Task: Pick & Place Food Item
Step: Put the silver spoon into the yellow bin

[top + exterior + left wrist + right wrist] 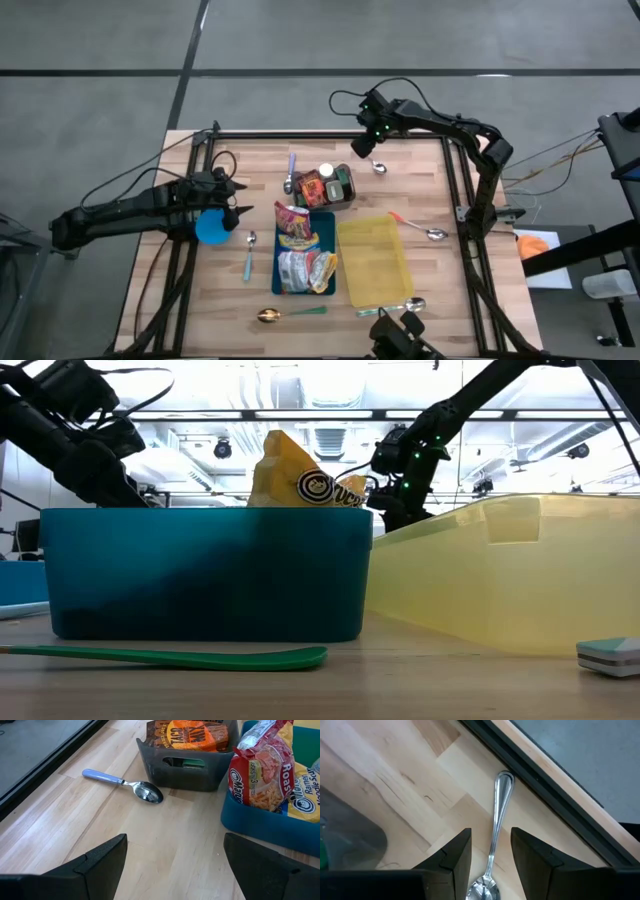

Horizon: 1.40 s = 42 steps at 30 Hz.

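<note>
Steel spoon (494, 845) was found lying on the wooden table (420, 190) near its far edge, framed between the parted fingers of the right gripper (490, 857), nothing being gripped. Food packets (300, 250) were stowed in the blue bin (322, 222). The left gripper (175, 865) was held wide apart, empty, near the table's left edge.

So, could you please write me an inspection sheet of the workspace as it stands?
Surface: wooden table, black frame around it.
Job's things: snack packets in the blue bin; more in the dark bin; yellow tray empty.
Clutter: blue cup; six spoons scattered, one steel spoon by the far edge.
Grippers: left gripper open, beside the cup, holding nothing; right gripper over the steel spoon, jaws astride it, not closed.
Cables: black loops on the right arm.
Surroundings: grey floor; nobody seen.
</note>
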### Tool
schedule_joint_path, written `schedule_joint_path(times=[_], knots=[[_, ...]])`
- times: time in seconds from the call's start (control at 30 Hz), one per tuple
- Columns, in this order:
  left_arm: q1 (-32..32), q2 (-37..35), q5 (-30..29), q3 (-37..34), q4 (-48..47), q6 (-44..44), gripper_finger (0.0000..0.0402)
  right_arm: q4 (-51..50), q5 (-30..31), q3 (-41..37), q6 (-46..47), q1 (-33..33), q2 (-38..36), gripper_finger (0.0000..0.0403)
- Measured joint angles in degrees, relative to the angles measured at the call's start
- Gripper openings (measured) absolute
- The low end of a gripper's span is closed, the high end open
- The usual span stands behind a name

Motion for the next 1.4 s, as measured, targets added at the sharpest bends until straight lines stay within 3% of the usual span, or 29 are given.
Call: schedule_joint_path(times=[0.5, 1.4], knots=[[0.00, 0.02, 0.00, 0.00, -0.01, 0.01, 0.0336, 0.56, 0.03, -0.81, 1.16, 0.02, 0.00, 0.0136], [-0.01, 0.01, 0.00, 0.01, -0.01, 0.01, 0.0336, 6.40, -1.49, -9.33, 3.26, -0.90, 0.13, 0.0137]])
